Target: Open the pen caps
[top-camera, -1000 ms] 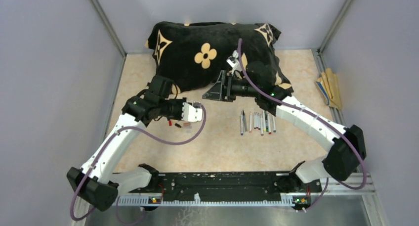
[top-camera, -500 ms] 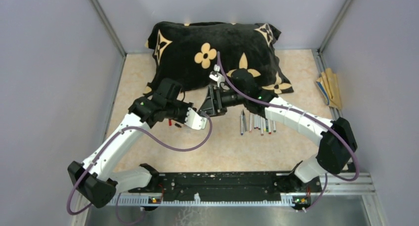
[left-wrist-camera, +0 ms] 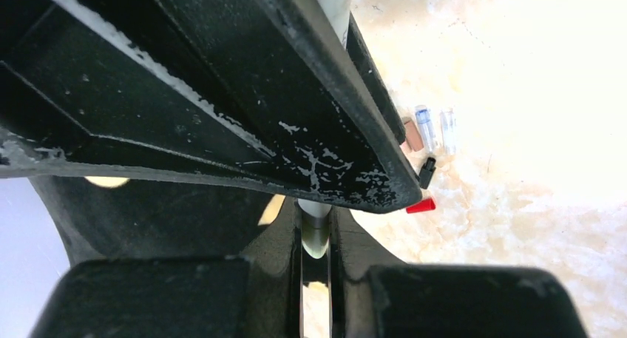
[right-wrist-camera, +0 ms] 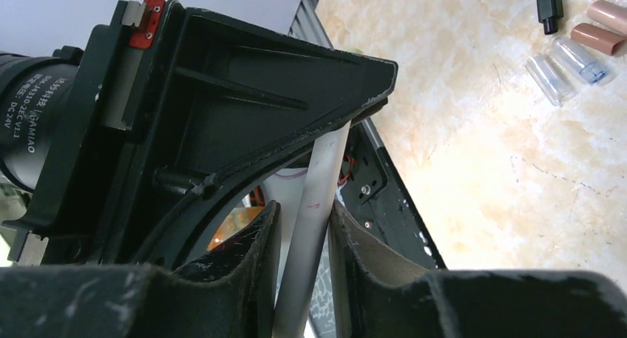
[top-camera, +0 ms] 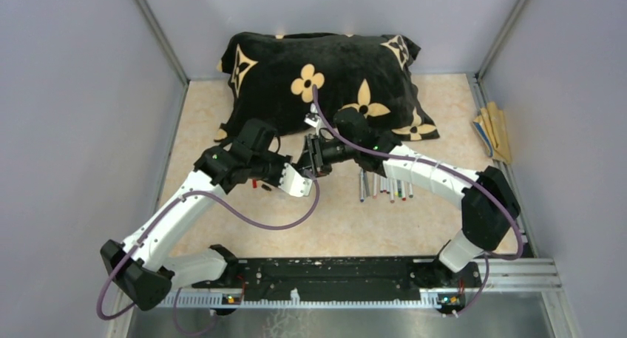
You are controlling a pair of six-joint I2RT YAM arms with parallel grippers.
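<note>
A: Your right pincer (right-wrist-camera: 307, 223)?
B: Swung in, narrowed round the pen (right-wrist-camera: 319, 175); clamped or not, can't tell. Left pincer (left-wrist-camera: 315, 231) grips its barrel.
A: Meaning?
B: Left pincer letting go to regrip likely next. Other pens (top-camera: 384, 183) and loose caps (right-wrist-camera: 591, 36) lie on the table (top-camera: 340, 220).

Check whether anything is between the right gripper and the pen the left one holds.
Nothing visible does. The pen, clamped in the left gripper, runs straight between the right gripper's fingers; whether they grip it yet is unclear. The loose caps lie well off to the side.
</note>
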